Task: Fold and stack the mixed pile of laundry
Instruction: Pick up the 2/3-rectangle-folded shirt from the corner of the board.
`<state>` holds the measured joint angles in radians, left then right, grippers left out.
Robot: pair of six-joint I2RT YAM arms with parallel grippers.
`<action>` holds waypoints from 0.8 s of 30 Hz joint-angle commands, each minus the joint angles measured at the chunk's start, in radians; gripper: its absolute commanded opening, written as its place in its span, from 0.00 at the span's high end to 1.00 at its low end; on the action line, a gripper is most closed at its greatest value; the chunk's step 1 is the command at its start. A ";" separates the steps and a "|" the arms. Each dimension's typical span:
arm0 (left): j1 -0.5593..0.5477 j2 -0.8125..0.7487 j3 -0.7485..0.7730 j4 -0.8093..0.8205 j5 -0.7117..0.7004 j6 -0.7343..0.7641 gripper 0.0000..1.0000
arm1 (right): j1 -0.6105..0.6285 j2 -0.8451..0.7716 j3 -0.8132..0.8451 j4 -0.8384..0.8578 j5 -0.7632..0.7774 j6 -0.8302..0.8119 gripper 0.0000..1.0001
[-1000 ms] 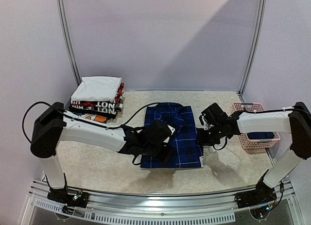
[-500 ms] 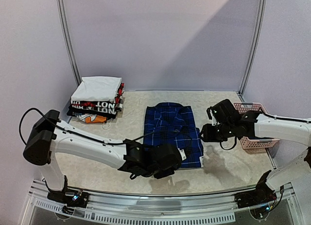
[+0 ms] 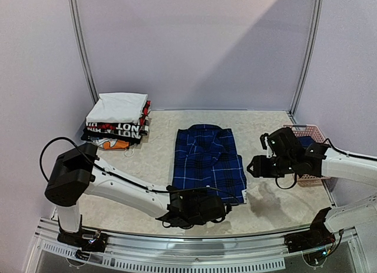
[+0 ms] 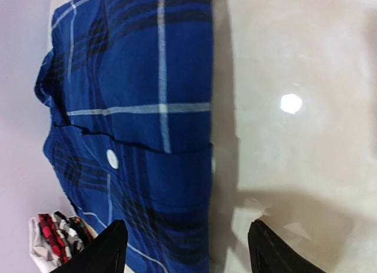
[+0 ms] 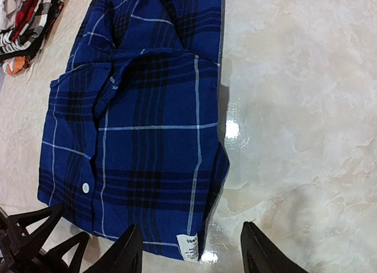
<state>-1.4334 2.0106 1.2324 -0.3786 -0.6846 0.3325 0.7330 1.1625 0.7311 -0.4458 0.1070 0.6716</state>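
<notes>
While nothing sits between my fingers, step in hand: the side folds of the plaid shirt (image 3: pixel 209 164) look done; I judge I am between two folds.
Shirt place: flat in the middle of the table (image 3: pixel 153 161), a narrow rectangle, collar at the far end, hem at the near end.
Left gripper (image 4: pixel 188 226): fingers apart and empty, low over the table, close to the near hem.
Right gripper (image 5: pixel 189 227): fingers apart and empty, beside the shirt's right edge, near the corner with the white label (image 5: pixel 188 247).
Other garment: the navy T-shirt lies in the pink basket (image 3: pixel 303 129), but my right arm covers most of it.
Next move: probably the half fold, hem to collar. It calls for both grippers to pinch the two near corners and carry them level.
After that: the shirt should go onto the folded stack (image 3: pixel 118 117) at the far left.
</notes>
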 commanded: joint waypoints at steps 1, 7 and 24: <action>-0.001 0.069 0.024 0.077 -0.061 0.070 0.28 | 0.002 -0.033 -0.019 0.004 0.019 0.002 0.42; 0.011 0.115 0.037 0.133 -0.088 0.102 0.30 | 0.002 -0.053 -0.029 -0.006 0.020 -0.001 0.41; 0.043 0.186 0.040 0.217 -0.092 0.151 0.88 | 0.002 -0.070 -0.035 -0.013 0.020 -0.002 0.42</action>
<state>-1.4078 2.1578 1.2938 -0.1608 -0.8169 0.4755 0.7330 1.1107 0.7055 -0.4488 0.1143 0.6720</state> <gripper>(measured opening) 0.245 0.586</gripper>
